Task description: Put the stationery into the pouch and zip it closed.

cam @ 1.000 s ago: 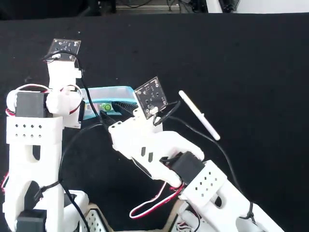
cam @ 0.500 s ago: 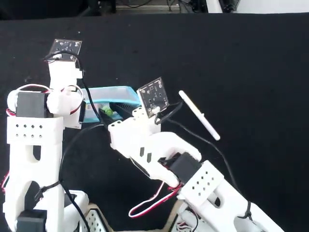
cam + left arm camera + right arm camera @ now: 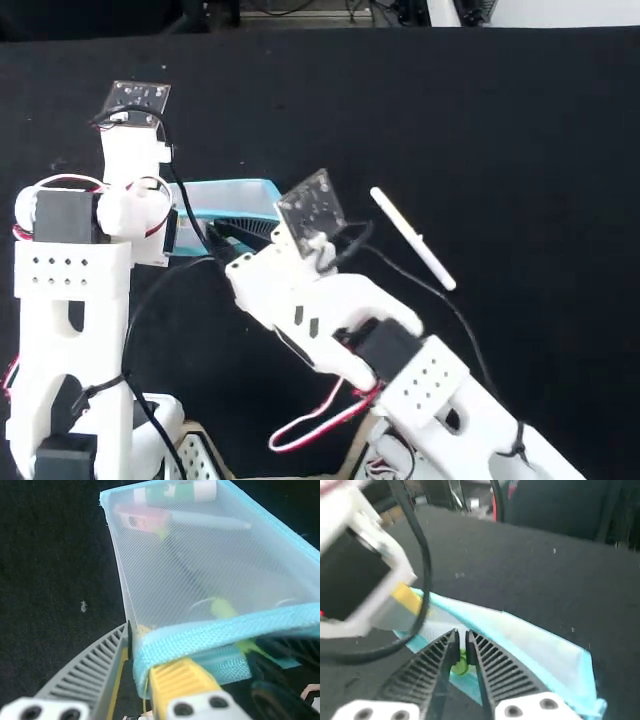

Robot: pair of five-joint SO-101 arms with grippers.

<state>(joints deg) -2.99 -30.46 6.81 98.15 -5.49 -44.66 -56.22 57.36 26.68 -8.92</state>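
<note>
Where the mesh pouch [image 3: 235,192] lies toward the bench's [image 3: 500,110] left side, the left tool [image 3: 136,647] is clamped on its teal zip band at one corner. The right tool [image 3: 461,632], fingers closed, is beside a small green piece [image 3: 459,666] at the pouch's mouth. That arm's wrist board [image 3: 312,205] and cables cover the pouch's right end. A white pen [image 3: 412,238] lies well apart, near the bench's middle. A pink item [image 3: 142,519] and a pale blue pen [image 3: 210,521] show through the mesh.
</note>
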